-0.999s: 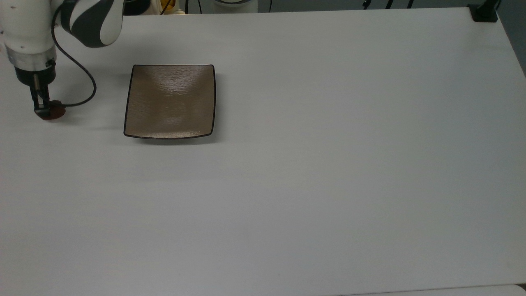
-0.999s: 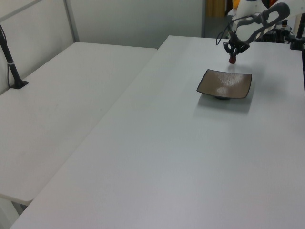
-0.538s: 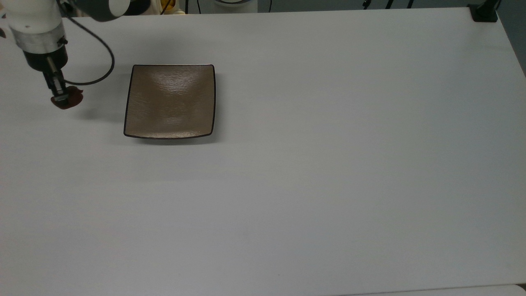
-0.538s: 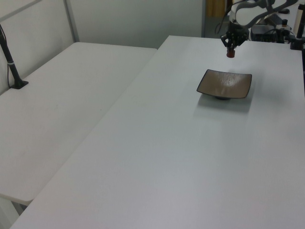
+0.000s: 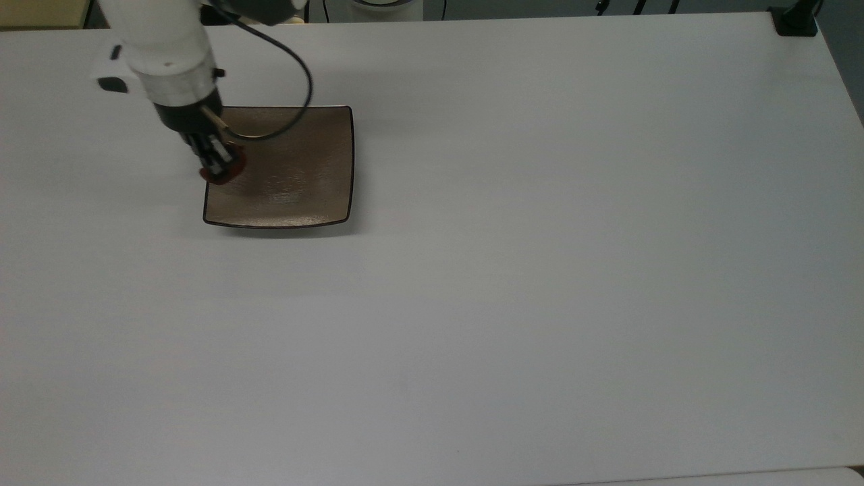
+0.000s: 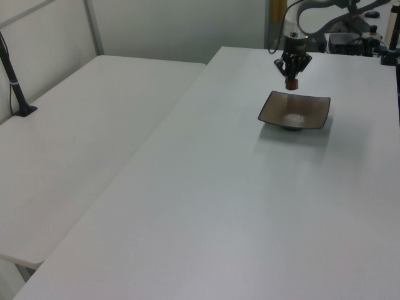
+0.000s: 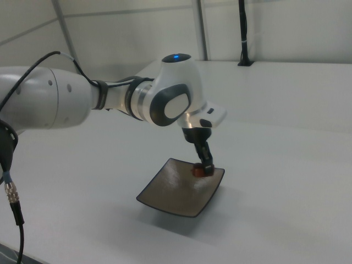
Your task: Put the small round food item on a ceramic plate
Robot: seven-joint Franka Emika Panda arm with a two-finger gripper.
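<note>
In the top view's upper left, the gripper (image 5: 219,164) clamps the small round food item (image 5: 217,174) over the ceramic plate (image 5: 297,175)'s left edge. In the left view's upper right, the item hangs above the plate's far edge. In the right view's centre, it sits over the plate's far corner.

Even, diffuse overhead lighting; soft shadows beneath the ceramic plate (image 5: 297,182) on the white table (image 5: 540,270); faint glare on its glaze.

A wide white table (image 5: 540,270) is seen, on which a square, glossy taupe-brown ceramic plate (image 5: 297,182) with a thin dark rim is set toward the top view's upper left.
</note>
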